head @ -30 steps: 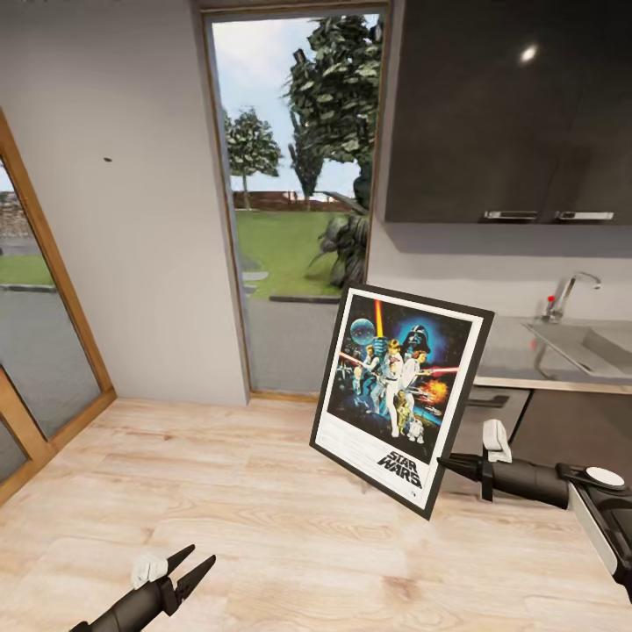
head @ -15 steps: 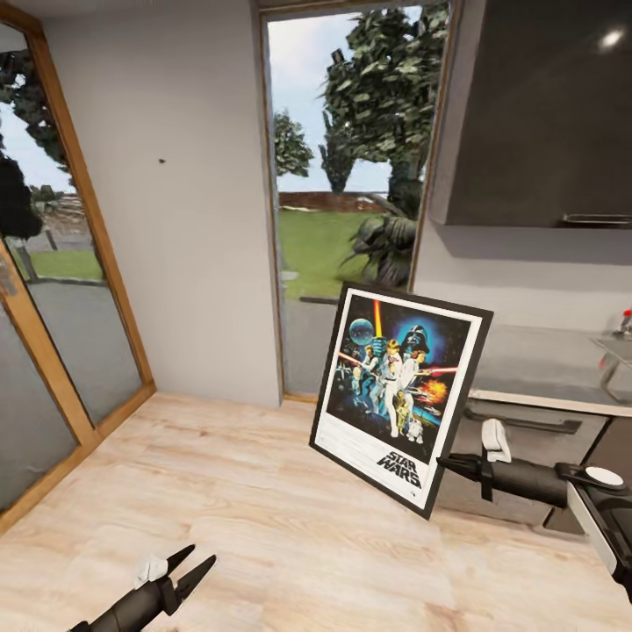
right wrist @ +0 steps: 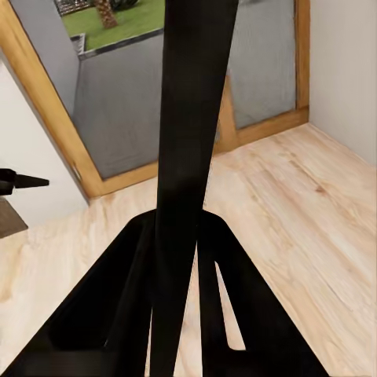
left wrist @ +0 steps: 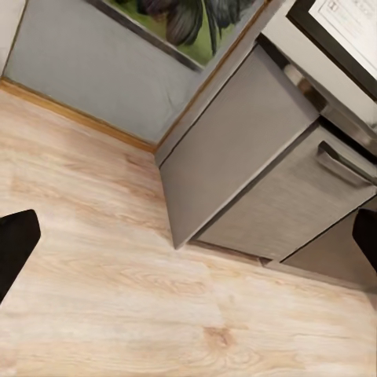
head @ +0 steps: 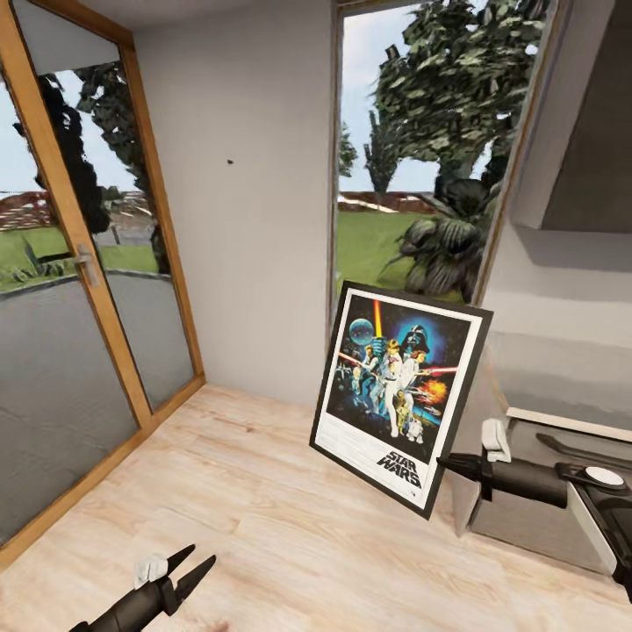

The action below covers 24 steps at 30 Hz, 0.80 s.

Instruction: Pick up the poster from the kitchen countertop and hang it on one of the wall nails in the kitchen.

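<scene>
- Left gripper (head: pixel 195 563), lower left of the head view: black fingers spread wide, nothing between them, low over the pale wood-plank floor (head: pixel 263 491). In the left wrist view its dark fingertips (left wrist: pixel 16 243) sit at the frame edges over the same planks and a matt grey cabinet (left wrist: pixel 236 165).
- Glazed door (head: pixel 79 290), left edge of the head view: warm wooden frame, glossy panes, small metal handle.
- Wall nail (head: pixel 230 161), upper centre-left: one tiny dark dot on the plain off-white wall (head: pixel 254 219) between the door and the window (head: pixel 412 149). No other nail can be made out.
- Key relation: the nail lies up and to the left of the poster in the frame, and deeper into the scene, well apart from it. Judged, the coming move is a carry towards that wall and a lift.
- Poster (head: pixel 399 391), centre-right: flat, rigid, portrait rectangle with thin black frame, white border and colourful figures on dark blue. Long axis near upright, top leaning to the frame's right, held in the air above the floor (off the counter already).
- Right gripper (head: pixel 449 463), lower right: closed on the poster's lower right edge; in the right wrist view the black frame (right wrist: pixel 192 157) runs edge-on between the fingers. This arm is the one holding the poster for the hang.
- Counter (head: pixel 570 421), right edge: pale grey top, partly seen.
</scene>
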Tool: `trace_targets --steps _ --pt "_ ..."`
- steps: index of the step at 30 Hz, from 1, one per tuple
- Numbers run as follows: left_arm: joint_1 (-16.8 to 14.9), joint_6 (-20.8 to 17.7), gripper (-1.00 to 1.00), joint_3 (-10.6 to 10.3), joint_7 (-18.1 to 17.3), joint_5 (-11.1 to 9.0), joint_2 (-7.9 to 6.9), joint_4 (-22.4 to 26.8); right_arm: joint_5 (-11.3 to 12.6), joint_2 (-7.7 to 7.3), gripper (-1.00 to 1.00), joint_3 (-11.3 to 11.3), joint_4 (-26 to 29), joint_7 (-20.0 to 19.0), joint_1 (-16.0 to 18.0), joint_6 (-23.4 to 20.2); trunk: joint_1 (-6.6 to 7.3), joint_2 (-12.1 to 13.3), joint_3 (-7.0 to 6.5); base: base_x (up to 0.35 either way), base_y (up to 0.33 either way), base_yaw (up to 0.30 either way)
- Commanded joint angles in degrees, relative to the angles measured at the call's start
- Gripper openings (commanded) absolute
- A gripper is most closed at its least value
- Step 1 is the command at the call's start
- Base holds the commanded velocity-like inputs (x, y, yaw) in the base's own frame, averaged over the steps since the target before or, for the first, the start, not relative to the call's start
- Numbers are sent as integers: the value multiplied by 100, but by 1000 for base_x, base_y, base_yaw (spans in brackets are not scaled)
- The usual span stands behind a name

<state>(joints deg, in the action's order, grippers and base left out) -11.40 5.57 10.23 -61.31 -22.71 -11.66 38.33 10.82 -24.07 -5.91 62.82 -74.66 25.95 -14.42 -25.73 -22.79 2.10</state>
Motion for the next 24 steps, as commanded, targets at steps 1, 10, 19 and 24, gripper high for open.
trace_targets --steps 1,10,19,24 --pt "-8 49 100 -3 -12 -5 0 -10 33 -1 -100 -3 2 -42 5 -88 -5 -13 13 121 280 119" --pt "-10 49 100 -3 -12 -5 -1 -10 47 2 -100 -14 2 -47 -2 -82 -5 -13 13 128 280 30" --pt "-10 42 100 -11 -12 -5 -3 -10 54 -1 -100 -16 2 -49 -3 -79 -5 -13 13 199 280 1" --pt "-8 41 100 -12 -12 -5 -3 -10 55 2 -100 -12 2 -49 -3 -79 -5 -13 13 217 280 0"
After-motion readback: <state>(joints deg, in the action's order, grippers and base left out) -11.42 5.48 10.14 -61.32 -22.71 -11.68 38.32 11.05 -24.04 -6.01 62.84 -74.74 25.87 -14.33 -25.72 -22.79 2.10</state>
